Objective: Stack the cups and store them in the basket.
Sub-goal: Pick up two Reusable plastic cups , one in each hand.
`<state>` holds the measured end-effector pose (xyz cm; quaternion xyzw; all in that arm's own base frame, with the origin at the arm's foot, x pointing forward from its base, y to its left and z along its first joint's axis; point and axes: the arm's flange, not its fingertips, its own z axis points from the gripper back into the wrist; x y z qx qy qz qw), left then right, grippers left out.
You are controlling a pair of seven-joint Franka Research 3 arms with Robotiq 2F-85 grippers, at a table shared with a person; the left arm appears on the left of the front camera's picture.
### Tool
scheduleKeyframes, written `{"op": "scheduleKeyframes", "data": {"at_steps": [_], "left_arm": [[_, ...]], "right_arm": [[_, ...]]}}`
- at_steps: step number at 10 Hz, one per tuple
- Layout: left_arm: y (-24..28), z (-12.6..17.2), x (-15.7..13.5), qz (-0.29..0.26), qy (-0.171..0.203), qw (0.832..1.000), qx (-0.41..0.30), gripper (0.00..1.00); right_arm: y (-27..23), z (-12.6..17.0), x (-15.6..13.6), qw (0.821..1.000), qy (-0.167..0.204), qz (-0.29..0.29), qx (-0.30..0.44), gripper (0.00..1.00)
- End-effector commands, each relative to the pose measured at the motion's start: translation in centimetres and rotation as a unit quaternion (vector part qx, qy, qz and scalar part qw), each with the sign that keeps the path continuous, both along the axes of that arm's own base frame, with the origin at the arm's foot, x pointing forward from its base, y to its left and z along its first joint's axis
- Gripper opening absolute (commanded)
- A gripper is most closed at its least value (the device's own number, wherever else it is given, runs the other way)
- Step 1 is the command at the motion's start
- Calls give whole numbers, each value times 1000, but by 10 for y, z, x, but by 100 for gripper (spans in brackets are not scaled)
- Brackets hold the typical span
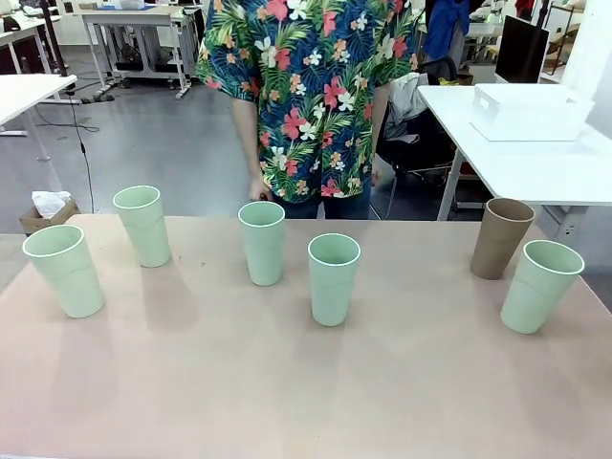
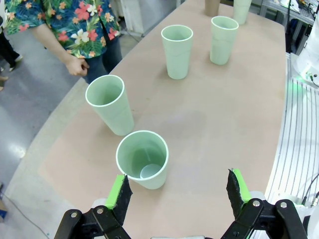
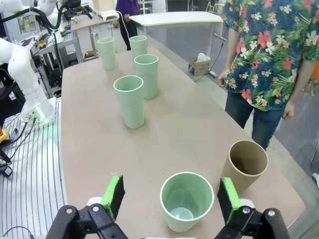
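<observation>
Six cups upright on the desk; both claws spread, empty.
One mint cup stands just ahead of the right claw, the brown cup beside it; a second mint cup stands ahead of the left claw; the basket lies well beyond the brown cup.

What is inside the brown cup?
Nothing that shows: the right wrist view looks down into the brown cup and finds only bare inner wall. Its floor is hidden behind its own rim.
</observation>
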<state>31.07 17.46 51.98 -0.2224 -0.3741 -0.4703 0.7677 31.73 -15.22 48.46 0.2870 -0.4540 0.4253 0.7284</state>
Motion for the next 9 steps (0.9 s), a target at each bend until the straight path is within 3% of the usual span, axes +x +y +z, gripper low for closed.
{"op": "scheduleKeyframes", "data": {"at_steps": [1, 9], "left_arm": [[-1, 1, 0, -3, -3, 1000, -3, 100], [-1, 1, 0, -3, -3, 1000, -3, 100]], "right_arm": [[0, 2, 4, 1000, -14, 2, 7, 100], [0, 2, 4, 1000, -14, 2, 7, 100]]}}
